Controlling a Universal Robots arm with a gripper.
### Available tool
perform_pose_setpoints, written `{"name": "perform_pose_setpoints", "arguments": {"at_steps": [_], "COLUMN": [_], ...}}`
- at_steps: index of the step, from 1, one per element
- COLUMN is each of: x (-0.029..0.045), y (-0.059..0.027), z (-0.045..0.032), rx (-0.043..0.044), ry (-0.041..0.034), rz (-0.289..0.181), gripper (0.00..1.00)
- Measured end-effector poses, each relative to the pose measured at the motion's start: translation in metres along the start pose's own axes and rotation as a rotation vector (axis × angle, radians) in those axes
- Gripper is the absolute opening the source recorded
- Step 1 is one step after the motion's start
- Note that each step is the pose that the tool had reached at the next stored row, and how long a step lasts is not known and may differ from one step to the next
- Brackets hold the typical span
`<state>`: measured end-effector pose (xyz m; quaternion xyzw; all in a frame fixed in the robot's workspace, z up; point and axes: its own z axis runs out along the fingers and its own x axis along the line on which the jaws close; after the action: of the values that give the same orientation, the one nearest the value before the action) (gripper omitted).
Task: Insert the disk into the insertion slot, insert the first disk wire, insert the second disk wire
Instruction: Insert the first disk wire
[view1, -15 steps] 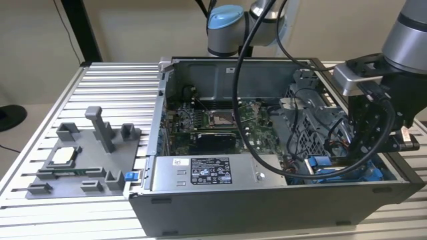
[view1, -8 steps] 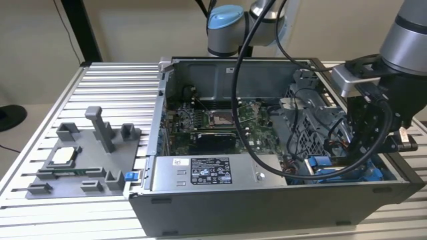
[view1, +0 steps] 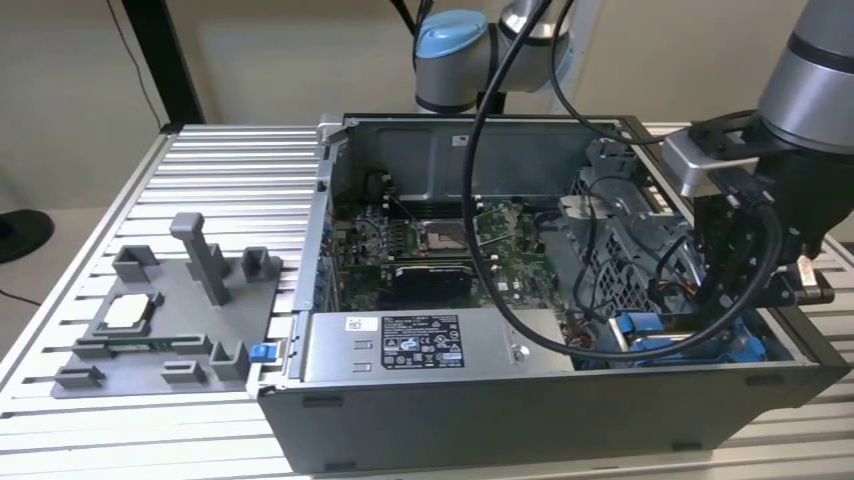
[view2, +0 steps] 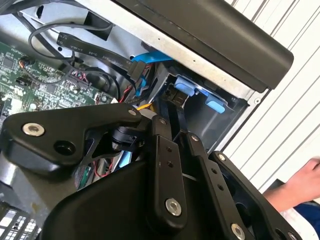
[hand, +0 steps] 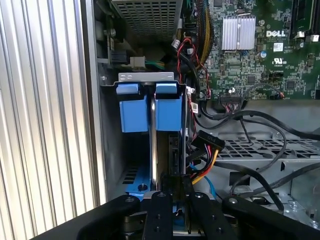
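Observation:
In the first wrist view the disk stands on edge in the insertion slot, a grey bay with blue tabs at the case's near corner. My gripper sits right at the disk's end, its fingers close together on a black disk wire. In the second wrist view the gripper holds that same wire, whose black plug sits at the blue-fitted slot. Another plug with red and yellow leads hangs beside the disk.
The open computer case lies on a slatted table, with its motherboard and labelled power-supply box. A grey fixture tray is on the exterior view's left. Loose black cables cross a perforated cage. A person's hand is outside the case.

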<state>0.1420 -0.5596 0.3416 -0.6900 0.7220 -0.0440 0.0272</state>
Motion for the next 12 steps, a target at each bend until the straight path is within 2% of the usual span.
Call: {"name": "perform_pose_setpoints", "arguments": {"at_steps": [12], "x": [-0.0008], "y": [0.0008], "z": [0.0026], "rx": [0.0003], "ry": [0.0004], "rz": [0.0], "gripper": [0.0]}}
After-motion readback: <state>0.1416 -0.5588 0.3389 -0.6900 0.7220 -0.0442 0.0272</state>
